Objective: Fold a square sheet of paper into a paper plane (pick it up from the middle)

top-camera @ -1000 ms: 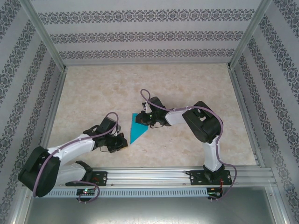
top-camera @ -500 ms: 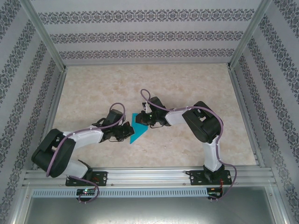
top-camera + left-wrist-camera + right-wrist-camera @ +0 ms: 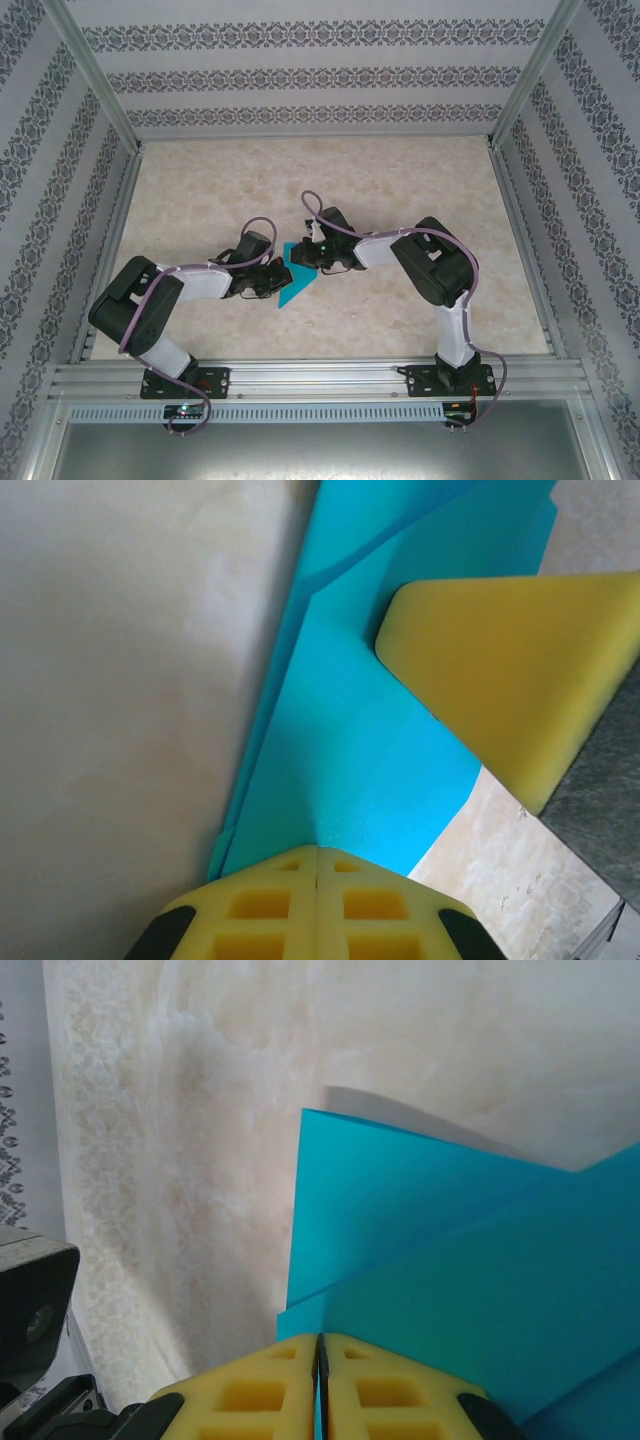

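Bright, even light, soft shadows, slightly blurred close-ups

top cam: you're high behind the near edge, looking down | wrist cams: super close | all three share the paper plane (image 3: 297,285)

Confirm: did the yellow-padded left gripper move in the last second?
Yes. The yellow-padded left gripper went away from the near aluminium rail, onto the folded teal-blue paper.

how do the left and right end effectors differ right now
The left end effector grips the paper at its left edge, pointing right; the right end effector grips its far right part, pointing left. The left one sits nearer the arm bases than the right one. Both are shut on the paper, with yellow pads.
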Tool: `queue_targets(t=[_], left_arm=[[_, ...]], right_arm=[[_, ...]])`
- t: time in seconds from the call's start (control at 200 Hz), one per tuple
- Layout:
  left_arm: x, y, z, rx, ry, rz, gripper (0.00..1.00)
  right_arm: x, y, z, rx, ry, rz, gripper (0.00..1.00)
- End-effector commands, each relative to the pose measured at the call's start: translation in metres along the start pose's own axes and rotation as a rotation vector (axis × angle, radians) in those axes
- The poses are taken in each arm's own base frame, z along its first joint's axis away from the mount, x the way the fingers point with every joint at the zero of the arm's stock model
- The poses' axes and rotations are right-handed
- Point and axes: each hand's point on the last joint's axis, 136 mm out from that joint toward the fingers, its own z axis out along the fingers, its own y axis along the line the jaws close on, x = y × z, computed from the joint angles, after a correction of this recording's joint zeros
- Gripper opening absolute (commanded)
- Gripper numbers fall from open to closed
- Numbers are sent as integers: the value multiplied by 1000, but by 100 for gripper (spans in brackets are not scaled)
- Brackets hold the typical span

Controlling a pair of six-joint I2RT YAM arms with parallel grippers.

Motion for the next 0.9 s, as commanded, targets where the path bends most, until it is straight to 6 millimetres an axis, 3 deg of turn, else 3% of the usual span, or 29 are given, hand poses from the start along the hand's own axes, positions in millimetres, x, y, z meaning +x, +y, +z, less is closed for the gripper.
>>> queue_targets(t=[0.0, 0.135, 0.31, 0.54, 0.894], left_arm=[[37, 71, 5, -222, 88, -71, 2], [39, 75, 1, -248, 103, -36, 1], [34, 66, -1, -235, 93, -6, 1], [35, 69, 0, -240, 98, -8, 1], [47, 84, 1, -253, 116, -22, 1]], right_arm=[[4, -10, -14, 95, 0, 12, 11], [-1, 11, -23, 45, -10, -32, 11], [14, 21, -5, -5, 54, -43, 10], [14, -31, 7, 104, 34, 43, 10], [-26, -56, -8, 162, -50, 85, 11]])
